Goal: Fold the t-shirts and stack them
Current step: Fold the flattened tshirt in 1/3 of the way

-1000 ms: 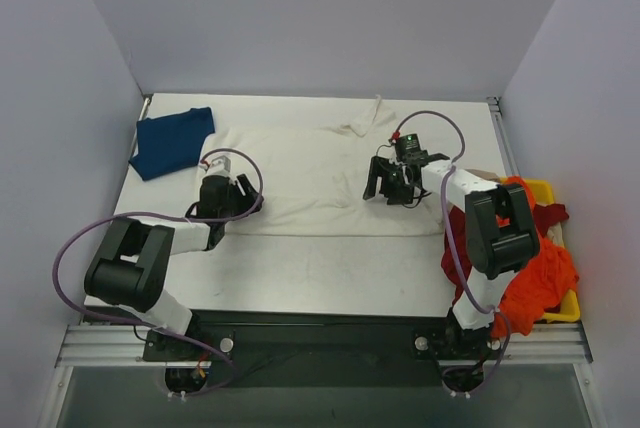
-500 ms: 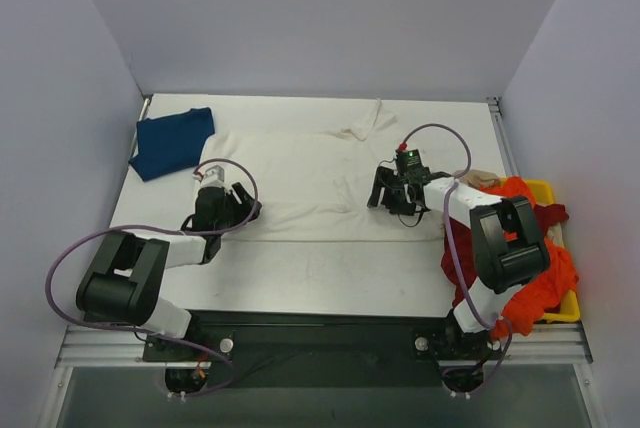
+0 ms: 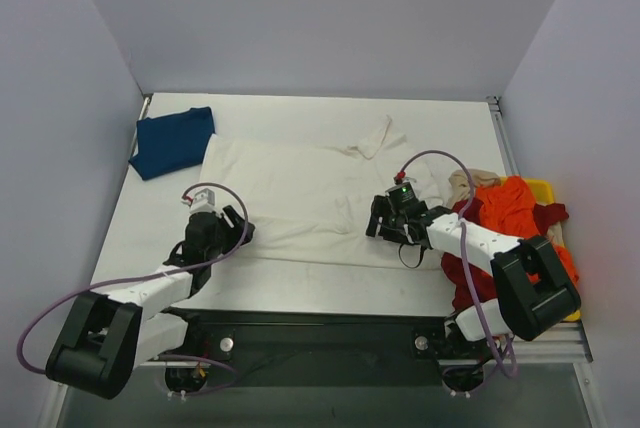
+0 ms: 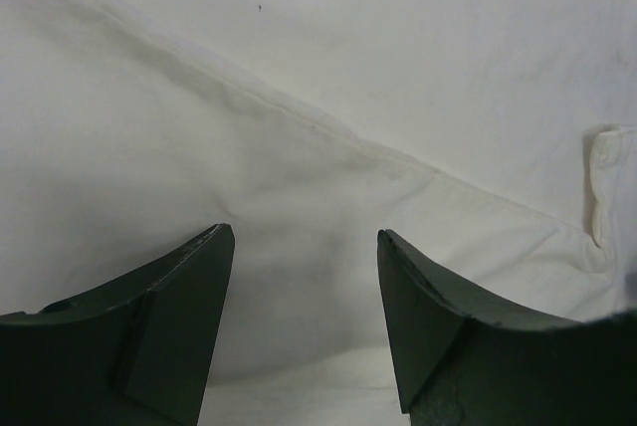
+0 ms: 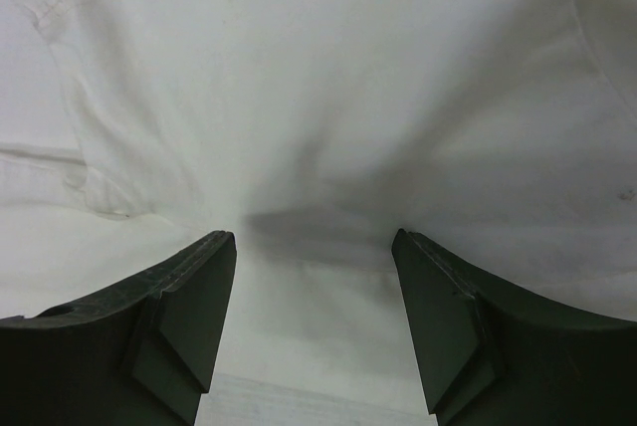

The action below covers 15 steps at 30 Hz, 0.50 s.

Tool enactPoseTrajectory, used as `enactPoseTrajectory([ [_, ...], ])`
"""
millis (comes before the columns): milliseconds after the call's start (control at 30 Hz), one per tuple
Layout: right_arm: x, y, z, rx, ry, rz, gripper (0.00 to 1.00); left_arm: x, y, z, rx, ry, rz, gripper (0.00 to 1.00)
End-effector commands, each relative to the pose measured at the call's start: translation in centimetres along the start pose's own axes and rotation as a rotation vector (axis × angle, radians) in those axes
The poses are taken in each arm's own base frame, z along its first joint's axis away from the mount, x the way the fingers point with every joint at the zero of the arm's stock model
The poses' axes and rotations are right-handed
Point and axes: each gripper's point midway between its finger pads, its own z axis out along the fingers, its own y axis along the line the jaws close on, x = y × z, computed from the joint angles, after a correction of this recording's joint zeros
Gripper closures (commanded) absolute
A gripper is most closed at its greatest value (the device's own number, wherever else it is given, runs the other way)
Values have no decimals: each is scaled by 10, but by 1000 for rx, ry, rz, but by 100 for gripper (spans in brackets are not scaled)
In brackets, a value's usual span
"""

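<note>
Cream t-shirt [image 3: 300, 188] lies spread across the middle of the white table [image 3: 320, 283], its body flat and wide, with one sleeve [image 3: 375, 138] poking out at the far edge. Its near edge runs slightly aslant, lower on the right than on the left.

At the near left corner of that shirt sits the left gripper [image 3: 232, 232], low over the cloth. In the left wrist view its two dark fingers [image 4: 179, 317] stand spread, with bare cream cloth and a slanting seam [image 4: 299, 117] showing in the gap; nothing is pinched between them.

The right gripper [image 3: 378, 220] is down on the near right part of the same shirt. Its fingers [image 5: 179, 317] are also spread apart, and the cloth between them puckers into soft creases with a shadow in the middle.

A dark blue t-shirt [image 3: 172, 143] lies folded at the far left corner of the table, just beside the cream one.

On the right, an orange t-shirt [image 3: 505, 210], a dark red one [image 3: 550, 216] and a beige one [image 3: 465, 183] are heaped in and over a yellow bin [image 3: 540, 186] by the table's right edge.
</note>
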Motion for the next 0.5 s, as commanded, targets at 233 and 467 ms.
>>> enactPoseTrajectory([
  [233,18,-9,-28,85,110,-42,33,-26,-30,-14,57,-59,35,30],
  [467,-21,10,-24,69,29,-81,32,-44,-64,0,177,-97,54,30],
])
